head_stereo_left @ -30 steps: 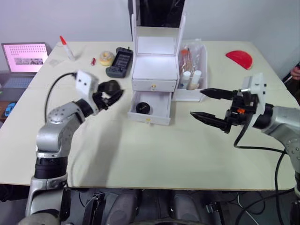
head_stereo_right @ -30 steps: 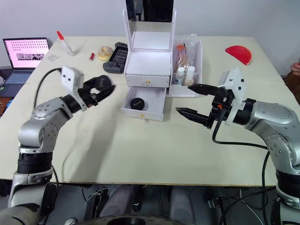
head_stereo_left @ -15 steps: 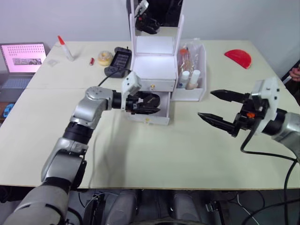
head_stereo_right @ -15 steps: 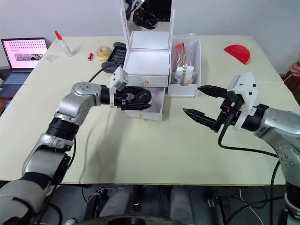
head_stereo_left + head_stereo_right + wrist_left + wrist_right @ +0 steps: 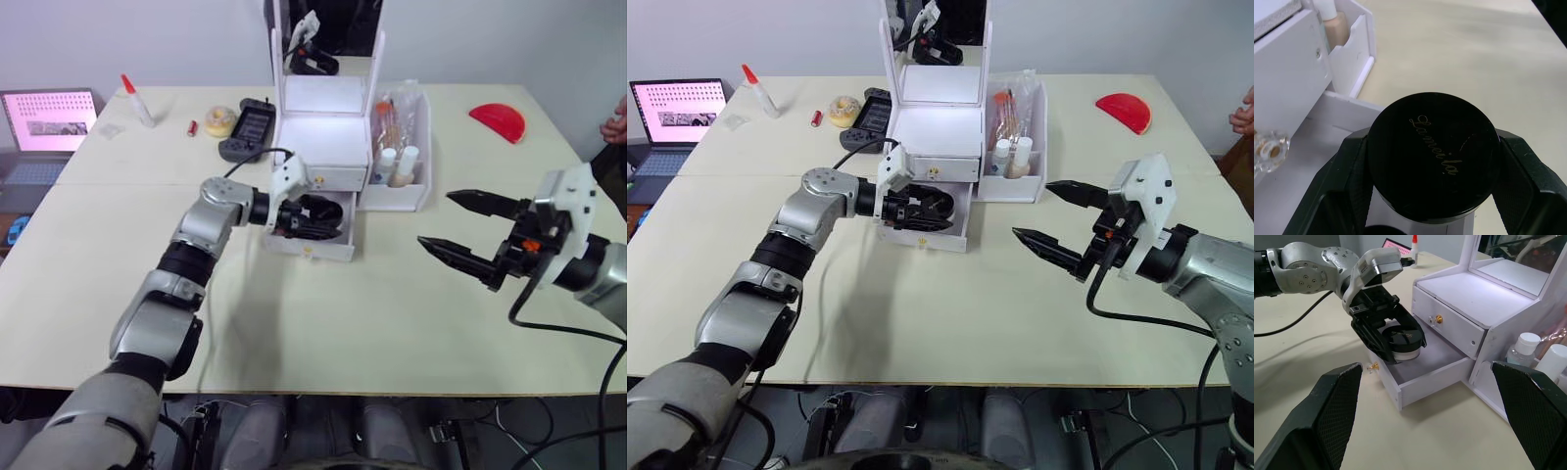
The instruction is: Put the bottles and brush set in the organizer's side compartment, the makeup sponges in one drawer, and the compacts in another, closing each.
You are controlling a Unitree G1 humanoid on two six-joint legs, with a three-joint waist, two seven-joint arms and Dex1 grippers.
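Gripping a round black compact with gold script on its lid [image 5: 1434,156], left gripper [image 5: 921,208] clamped on its sides, both black fingers [image 5: 1354,181] pressed to the rim, poised over the open lower drawer [image 5: 1427,364] of the white vanity organizer with mirror [image 5: 328,127]. Held just above the drawer's floor, tilted slightly; contact with the floor not discernible. Partly visible at the wrist view's lower edge, a second dark round shape [image 5: 1378,230] under the held compact, too cropped to identify. Shut above it, the upper drawer with a small crystal-and-brass knob [image 5: 1439,319]. Attached on the organizer's right flank, the white side compartment [image 5: 404,186] holding two small white-capped bottles [image 5: 400,164] and a clear packet of brushes [image 5: 392,113] standing behind them. Hovering well apart over the bare cream tabletop [image 5: 323,323] to the right of the organizer, right gripper [image 5: 468,230] spread wide, grasping nothing, black pointed fingers aimed toward the organizer. Lying farther back on the tabletop, left of the organizer: a black handheld device [image 5: 247,130], a yellowish donut, a small red stick [image 5: 194,127], a white bottle with red nozzle [image 5: 137,100]. Resting at the far left edge, an open laptop with pink screen [image 5: 51,122]. Sitting at the far right, a red half-round object [image 5: 497,121]. Showing at the right edge, a person's hand [image 5: 616,119].
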